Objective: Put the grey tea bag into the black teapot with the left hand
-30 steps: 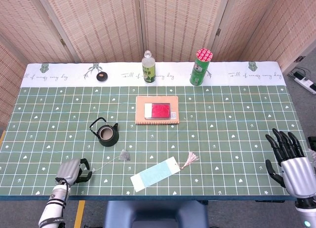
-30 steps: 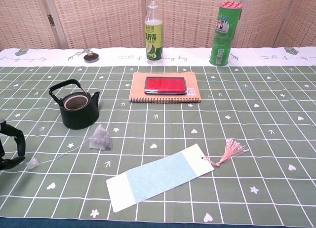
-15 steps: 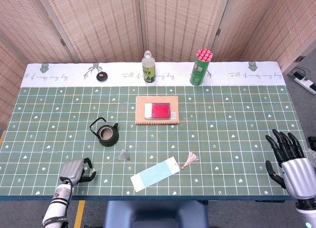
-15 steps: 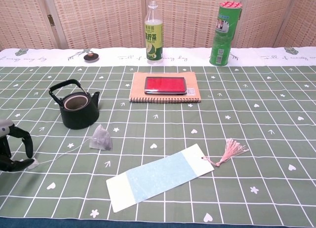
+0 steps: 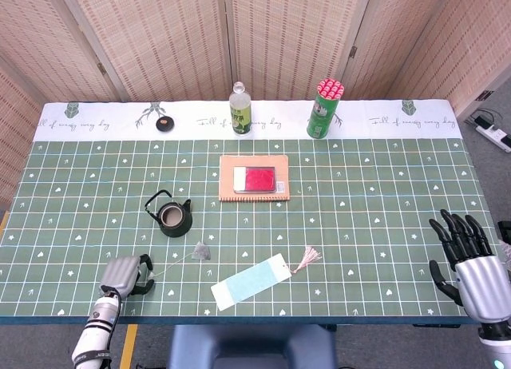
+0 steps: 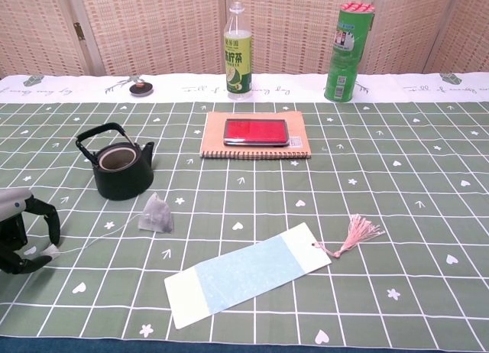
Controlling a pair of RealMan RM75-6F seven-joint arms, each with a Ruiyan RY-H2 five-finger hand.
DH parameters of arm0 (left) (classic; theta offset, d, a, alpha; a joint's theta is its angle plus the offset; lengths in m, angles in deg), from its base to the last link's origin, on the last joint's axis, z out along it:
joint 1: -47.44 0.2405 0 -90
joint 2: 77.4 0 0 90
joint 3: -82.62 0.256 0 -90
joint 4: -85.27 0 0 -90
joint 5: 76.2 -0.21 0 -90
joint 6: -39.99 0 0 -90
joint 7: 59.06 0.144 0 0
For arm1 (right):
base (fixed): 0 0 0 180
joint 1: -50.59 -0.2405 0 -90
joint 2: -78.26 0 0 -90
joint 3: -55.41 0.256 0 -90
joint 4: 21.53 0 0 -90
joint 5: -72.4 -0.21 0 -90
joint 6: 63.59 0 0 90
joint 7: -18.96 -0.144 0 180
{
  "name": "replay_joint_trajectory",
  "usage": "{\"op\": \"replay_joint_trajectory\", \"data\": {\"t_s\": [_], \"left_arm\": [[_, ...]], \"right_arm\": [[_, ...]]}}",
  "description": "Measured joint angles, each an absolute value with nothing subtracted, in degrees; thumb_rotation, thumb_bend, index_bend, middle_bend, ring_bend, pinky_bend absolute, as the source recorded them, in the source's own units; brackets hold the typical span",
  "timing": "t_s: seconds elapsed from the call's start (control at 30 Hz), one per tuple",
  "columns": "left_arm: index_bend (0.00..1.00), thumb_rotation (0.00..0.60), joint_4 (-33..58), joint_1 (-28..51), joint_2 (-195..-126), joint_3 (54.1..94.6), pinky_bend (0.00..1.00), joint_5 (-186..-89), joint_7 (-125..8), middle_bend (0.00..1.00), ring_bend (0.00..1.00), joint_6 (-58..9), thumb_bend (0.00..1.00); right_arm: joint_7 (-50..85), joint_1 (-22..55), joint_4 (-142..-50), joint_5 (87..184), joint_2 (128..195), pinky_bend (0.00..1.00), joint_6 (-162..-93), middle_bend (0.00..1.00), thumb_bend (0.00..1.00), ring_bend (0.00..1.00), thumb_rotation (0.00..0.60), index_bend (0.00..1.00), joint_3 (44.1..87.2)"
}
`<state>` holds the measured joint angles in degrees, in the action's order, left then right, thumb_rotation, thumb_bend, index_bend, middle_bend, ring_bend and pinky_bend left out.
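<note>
The grey tea bag (image 6: 157, 214) lies on the green cloth just right of the black teapot (image 6: 122, 171), whose top is uncovered. A thin string runs left from the bag to a small white tag (image 6: 50, 250). My left hand (image 6: 21, 232) arches over that tag at the table's front left, fingers curved and apart, with the tag lying between thumb and fingers and not pinched. In the head view the same left hand (image 5: 124, 275) sits left of the tea bag (image 5: 201, 251) and below the teapot (image 5: 173, 217). My right hand (image 5: 467, 261) hovers at the far right, fingers spread, holding nothing.
A pale blue bookmark (image 6: 248, 273) with a pink tassel lies right of the tea bag. A notebook (image 6: 256, 144) bearing a red case sits mid-table. A bottle (image 6: 238, 53), a green can (image 6: 348, 53) and a small dark lid (image 6: 140, 88) stand along the back.
My left hand has sunk slightly and edged right, and its fingers now reach over the string's tag. The tea bag, teapot and right hand have not moved.
</note>
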<state>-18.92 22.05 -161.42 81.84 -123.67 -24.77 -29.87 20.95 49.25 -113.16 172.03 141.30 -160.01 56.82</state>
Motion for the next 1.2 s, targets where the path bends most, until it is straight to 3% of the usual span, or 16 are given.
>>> {"op": "replay_joint_trajectory", "data": {"t_s": [0.77, 1.2], "left_arm": [[0.52, 0.542, -15.8, 21.9, -161.4, 81.8, 1.0, -125.3, -28.8, 1.0, 1.0, -26.4, 0.33], [0.59, 0.567, -14.0, 22.3, -161.0, 82.1, 1.0, -127.4, -31.0, 1.0, 1.0, -25.4, 0.43]], "right_arm": [[21.3, 49.4, -113.1, 171.5, 141.4, 0.0, -159.9, 0.0, 0.51, 0.0, 0.6, 0.0, 57.0], [22.0, 49.3, -113.1, 171.1, 141.7, 0.0, -159.4, 0.0, 0.51, 0.0, 0.6, 0.0, 57.2]]}}
